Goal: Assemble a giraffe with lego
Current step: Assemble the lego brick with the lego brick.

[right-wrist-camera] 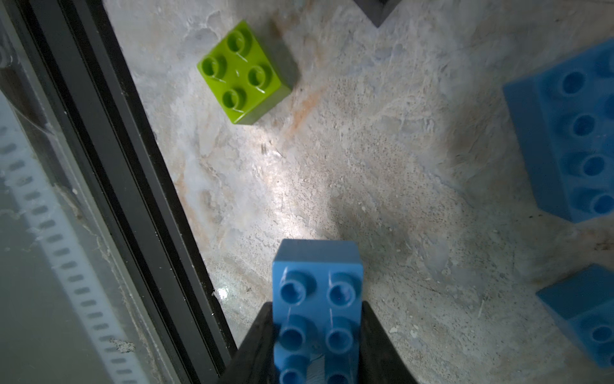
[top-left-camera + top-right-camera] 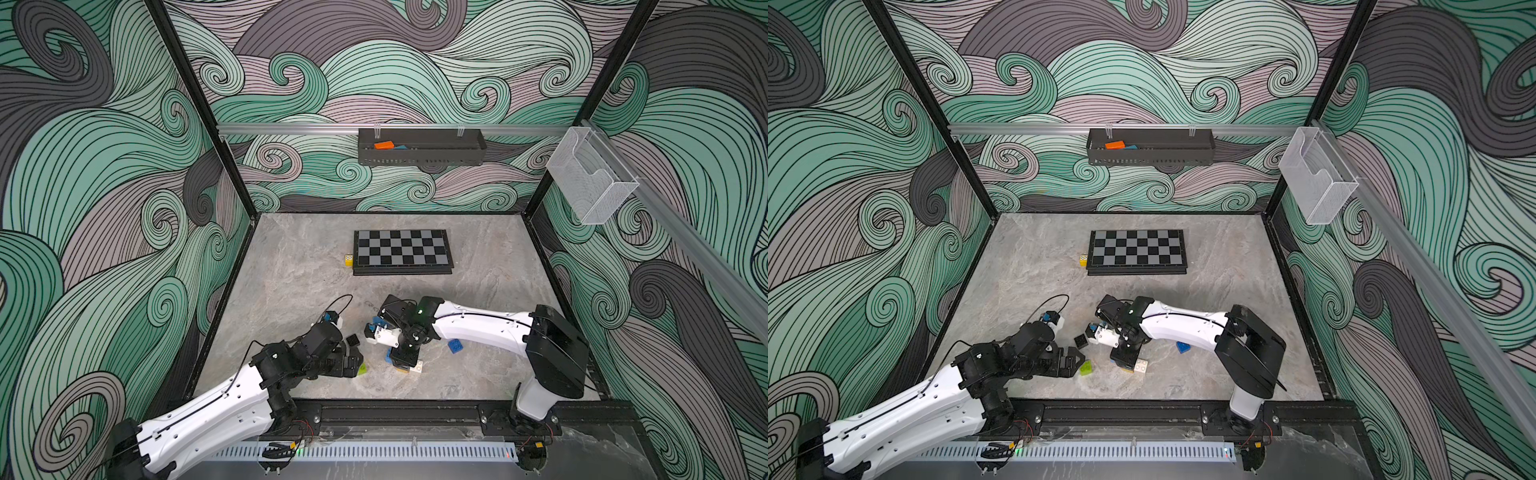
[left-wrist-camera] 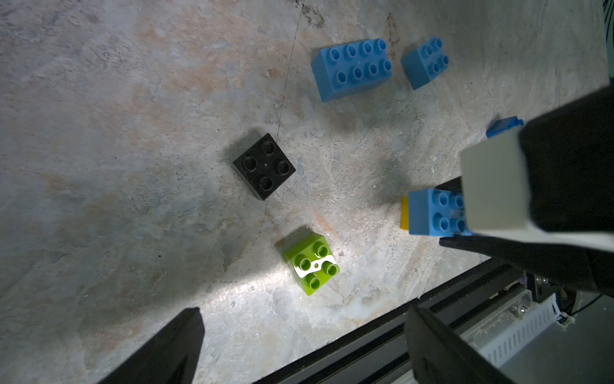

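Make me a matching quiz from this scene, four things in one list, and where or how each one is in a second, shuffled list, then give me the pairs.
Things:
1. orange block
2. yellow die
3. lime green brick
4. right hand

Places or states:
A. shut on a blue brick
B. loose on the table, studs up
C. in the black wall tray
D. beside the chessboard

Pairs: 1-C, 2-D, 3-B, 4-A
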`<state>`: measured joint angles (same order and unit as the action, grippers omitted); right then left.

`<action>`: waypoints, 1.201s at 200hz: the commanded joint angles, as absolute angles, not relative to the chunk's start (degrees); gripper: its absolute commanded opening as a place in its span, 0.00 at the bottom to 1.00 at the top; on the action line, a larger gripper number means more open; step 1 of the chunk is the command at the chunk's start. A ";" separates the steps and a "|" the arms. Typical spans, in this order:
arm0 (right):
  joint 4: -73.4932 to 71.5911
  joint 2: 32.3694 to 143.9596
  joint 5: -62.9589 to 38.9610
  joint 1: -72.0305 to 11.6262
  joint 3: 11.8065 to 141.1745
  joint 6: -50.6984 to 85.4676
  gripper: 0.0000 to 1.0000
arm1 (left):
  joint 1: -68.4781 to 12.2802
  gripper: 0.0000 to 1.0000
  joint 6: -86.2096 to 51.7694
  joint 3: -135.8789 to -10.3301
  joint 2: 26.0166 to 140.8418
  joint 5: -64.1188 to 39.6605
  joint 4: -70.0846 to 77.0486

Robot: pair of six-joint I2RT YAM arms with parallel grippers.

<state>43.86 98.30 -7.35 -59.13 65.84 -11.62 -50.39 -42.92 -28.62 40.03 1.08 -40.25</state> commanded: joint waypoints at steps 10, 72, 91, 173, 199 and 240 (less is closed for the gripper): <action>42.60 100.28 -8.51 -58.97 64.84 -11.65 0.22 | -50.58 0.99 -42.98 -28.30 39.03 2.12 -40.43; 39.24 101.28 -10.18 -59.02 65.59 -9.58 0.22 | -50.63 0.99 -42.89 -28.39 39.70 1.80 -40.34; 38.52 101.69 -10.17 -59.04 65.83 -9.40 0.22 | -50.63 0.99 -42.89 -28.39 39.73 1.68 -40.30; 42.61 92.72 -7.23 -58.76 64.31 -11.92 0.25 | -50.63 0.99 -42.16 -28.25 41.07 1.51 -39.32; 46.00 92.10 -6.78 -58.62 65.29 -12.89 0.25 | -50.61 0.98 -41.51 -28.26 41.89 1.15 -38.64; 47.64 93.26 -5.42 -58.32 64.01 -13.96 0.25 | -50.63 0.99 -41.30 -28.31 42.66 0.96 -38.47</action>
